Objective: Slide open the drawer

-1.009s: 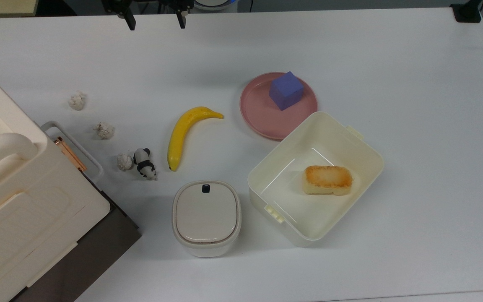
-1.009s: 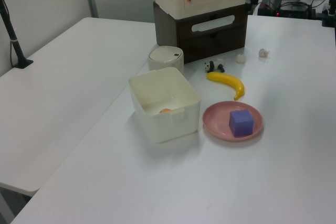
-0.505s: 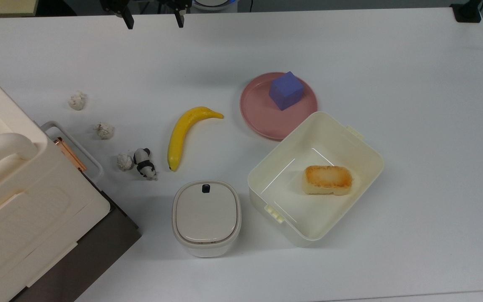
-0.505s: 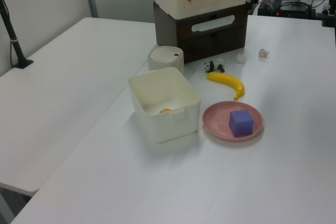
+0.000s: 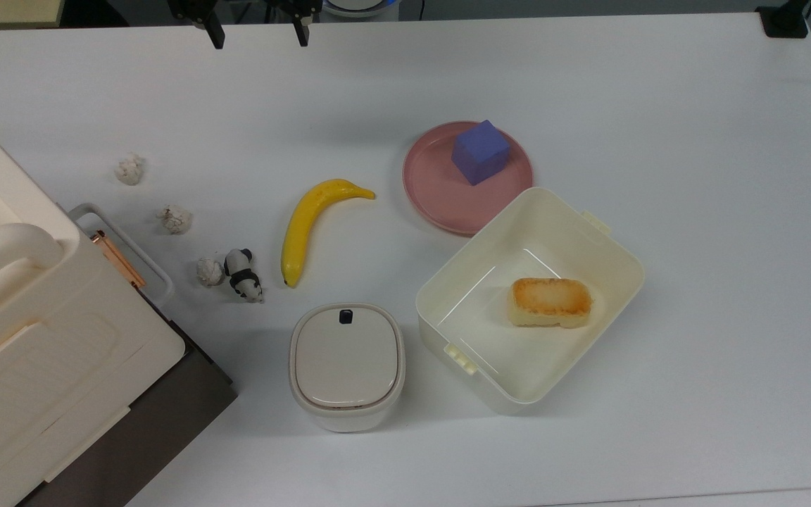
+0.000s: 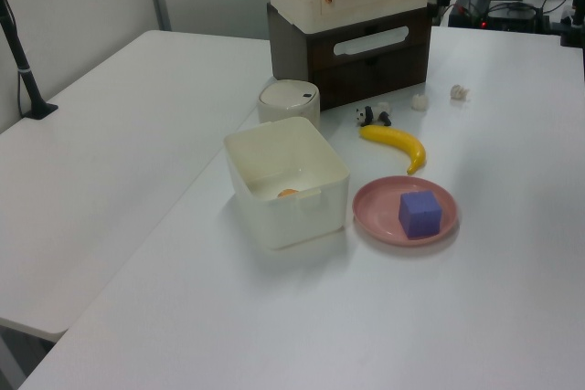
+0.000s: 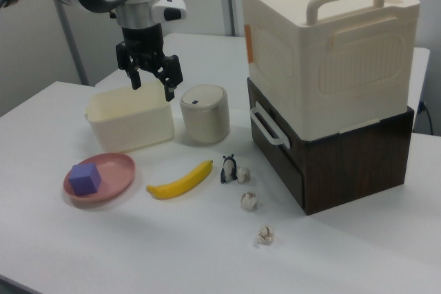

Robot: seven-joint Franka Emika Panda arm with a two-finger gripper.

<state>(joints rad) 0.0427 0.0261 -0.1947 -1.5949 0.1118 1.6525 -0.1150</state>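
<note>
At the right of the right view's frame, the drawer (image 7: 279,153) sits shut in a dark brown wooden cabinet (image 7: 351,160), its white loop handle (image 7: 267,127) facing the frame's left; a cream plastic box (image 7: 327,46) with thick handles is stacked on top. High in the upper left of that frame the pincer (image 7: 152,76) hangs in the air with its fingers spread apart, grasping nothing, well apart from the handle. On the white bench (image 7: 172,239) between them lie a lidded round canister (image 7: 204,113), a toy panda (image 7: 229,168), a banana (image 7: 180,180) and three crumpled paper balls, with a cream open tub (image 7: 129,118) and a pink plate (image 7: 100,177) carrying a purple cube (image 7: 85,177) further toward the frame's left.

The job looks to be at its very start: the approach has not yet begun. The next move calls for carrying the pincer across and down over the panda and paper balls, lining its fingers around the handle bar, clenching, then pulling straight outward along the drawer's slide.
</note>
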